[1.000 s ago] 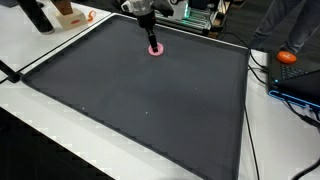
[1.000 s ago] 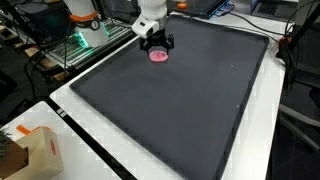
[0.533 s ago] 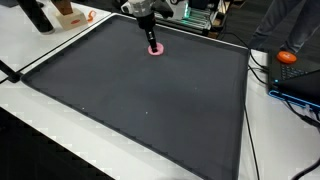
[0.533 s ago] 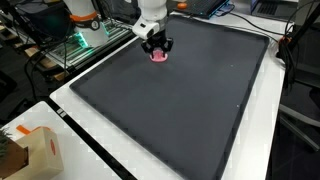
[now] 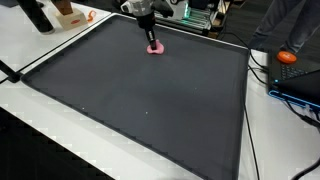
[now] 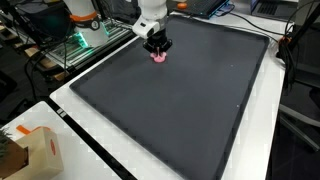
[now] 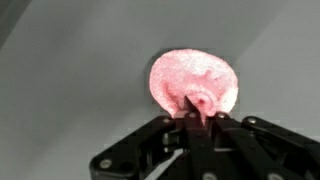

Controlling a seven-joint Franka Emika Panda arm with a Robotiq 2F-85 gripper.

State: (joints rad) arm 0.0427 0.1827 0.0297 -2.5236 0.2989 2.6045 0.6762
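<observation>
A small soft pink object [image 7: 193, 85], round and crumpled like a sponge or cloth, lies on the dark mat [image 5: 140, 95] near its far edge. My gripper [image 7: 196, 118] stands straight over it, shut, with its black fingers pinching a fold of the pink object's near edge. In both exterior views the gripper [image 5: 151, 41] [image 6: 157, 50] points down onto the pink object [image 5: 155, 48] [image 6: 158, 57], which still rests on the mat [image 6: 180, 100]. Most of the object shows beyond the fingertips in the wrist view.
The mat lies on a white table [image 5: 50, 40]. An orange object [image 5: 288, 57] and cables sit at one side, a cardboard box [image 6: 30, 150] near a corner, and equipment with green lights [image 6: 85, 38] behind the arm's base.
The fingers have come together from wide open and now pinch the pink object. The arm itself has stayed in place over it.
</observation>
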